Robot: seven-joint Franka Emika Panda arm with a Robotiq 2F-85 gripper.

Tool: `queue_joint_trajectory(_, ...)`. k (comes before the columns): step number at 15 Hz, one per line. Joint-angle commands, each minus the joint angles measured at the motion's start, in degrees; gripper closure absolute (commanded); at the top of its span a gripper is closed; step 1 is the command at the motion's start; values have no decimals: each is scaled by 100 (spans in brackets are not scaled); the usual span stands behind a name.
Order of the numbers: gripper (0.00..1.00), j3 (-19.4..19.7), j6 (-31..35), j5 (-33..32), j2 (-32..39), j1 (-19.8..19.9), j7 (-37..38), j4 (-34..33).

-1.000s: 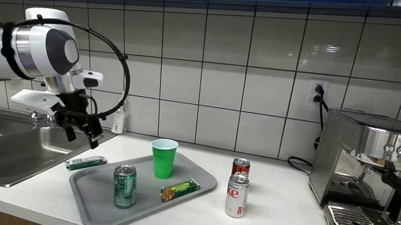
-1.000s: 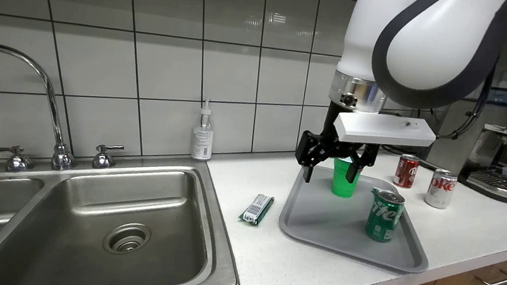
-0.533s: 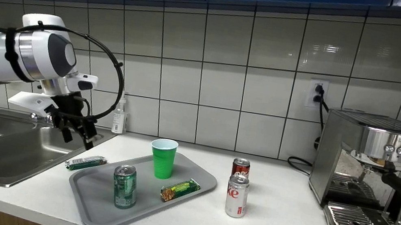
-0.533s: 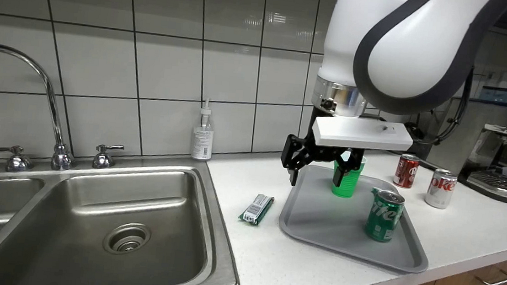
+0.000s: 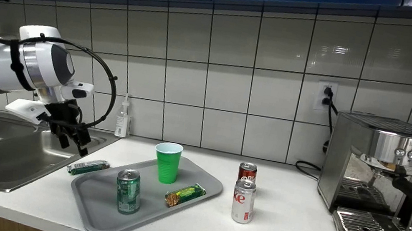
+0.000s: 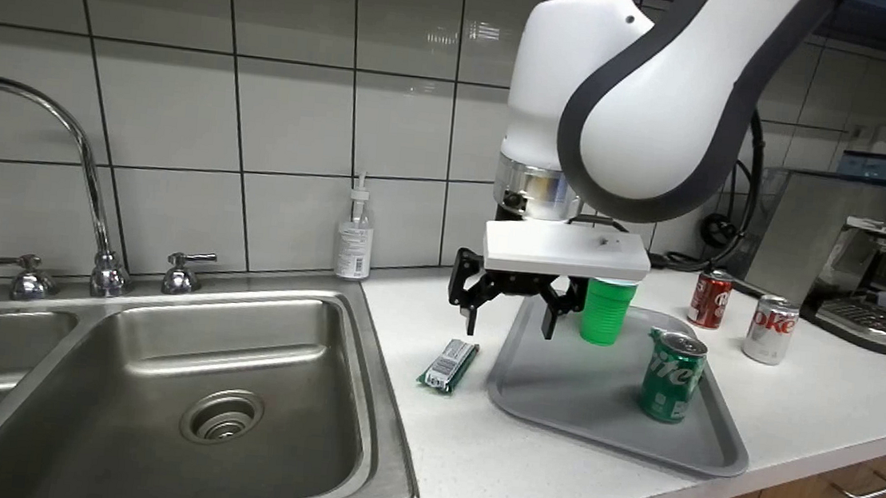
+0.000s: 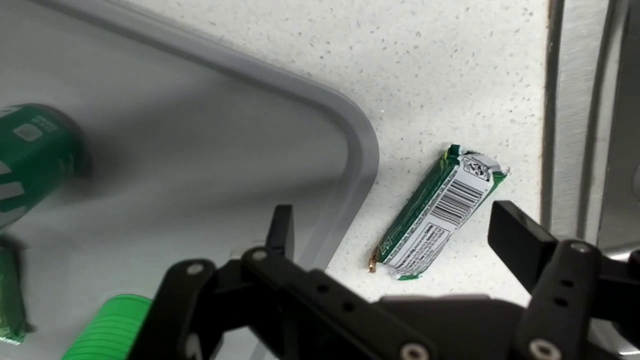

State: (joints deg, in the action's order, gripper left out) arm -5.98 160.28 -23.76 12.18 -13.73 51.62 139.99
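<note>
My gripper (image 6: 509, 327) is open and empty, above the counter between the sink and the tray. It also shows in an exterior view (image 5: 74, 148) and in the wrist view (image 7: 392, 215). The nearest thing is a green-and-white wrapped bar (image 7: 435, 215), lying barcode side up on the counter, below and apart from the fingers. The bar also shows in both exterior views (image 5: 88, 167) (image 6: 449, 366). Beside it is a grey tray (image 6: 557, 411). On the tray stand a green cup (image 5: 168, 168) and a green can (image 5: 128, 193); another green wrapped bar (image 5: 185, 195) lies there.
A steel double sink (image 6: 386, 437) with a faucet (image 6: 89, 170) adjoins the counter. A soap bottle (image 6: 355, 237) stands by the tiled wall. A red can (image 6: 710, 299) and a silver can (image 6: 770, 330) stand past the tray. An espresso machine (image 5: 381, 176) is farther along.
The arm has moved toward the sink and down, away from the cup and closer to the bar on the counter. The gripper has stayed open. The objects have not moved.
</note>
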Motion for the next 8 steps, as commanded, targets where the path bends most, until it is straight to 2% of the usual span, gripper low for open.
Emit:
queue_joint_trajectory(1, 0, 120, -272, -206, 454, -230, 449, -569)
queue_joint_trajectory(5, 0, 238, -385, -173, 880, -406, 572, -1028)
queue_joint_trajectory(6, 0, 456, -397, 15, 965, -652, 453, -1127)
queue_joint_trajectory(8, 0, 578, -424, 83, 1150, -791, 430, -1332)
